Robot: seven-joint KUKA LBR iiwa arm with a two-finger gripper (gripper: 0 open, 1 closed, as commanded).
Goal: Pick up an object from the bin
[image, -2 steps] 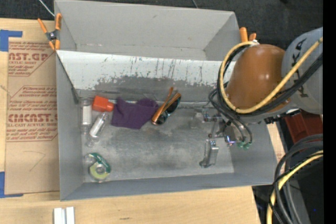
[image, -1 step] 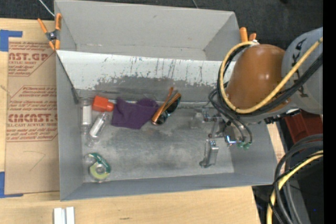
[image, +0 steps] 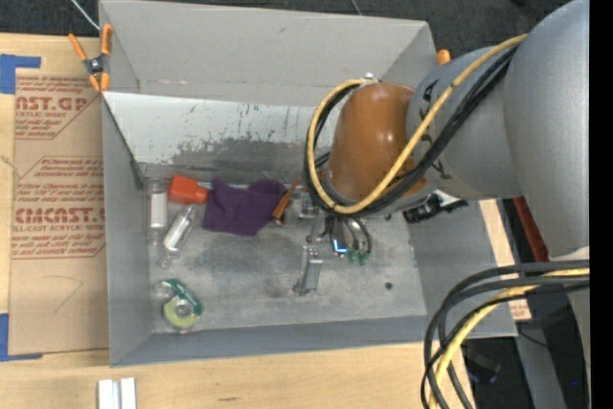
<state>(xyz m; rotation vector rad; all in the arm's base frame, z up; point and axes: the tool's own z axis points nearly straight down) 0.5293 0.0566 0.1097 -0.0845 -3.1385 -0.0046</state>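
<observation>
My pincer [image: 308, 275] is low over the floor of the grey bin [image: 259, 62], to the right of the crumpled purple cloth [image: 238, 208] and a little nearer the front wall than the cloth. Its tip stands at a bare, scuffed patch of metal, apart from the cloth. From this angle I cannot tell whether my pincer is apart or together, and I see no object clamped in it. The purple cloth is one of the things nearest me. It lies near the middle of the floor, close to the foot of the sloping back wall. A small orange piece [image: 281, 204] touches the cloth's right edge, between the cloth and my wrist. Just left of the cloth lies a clear bottle with an orange cap [image: 180, 215], and left of that a clear tube [image: 156, 208]. Well in front of the cloth and to its left, in the bin's front corner, sits a green tape roll [image: 179, 306]. My orange cover [image: 369, 144] and its cables hang to the cloth's right.
</observation>
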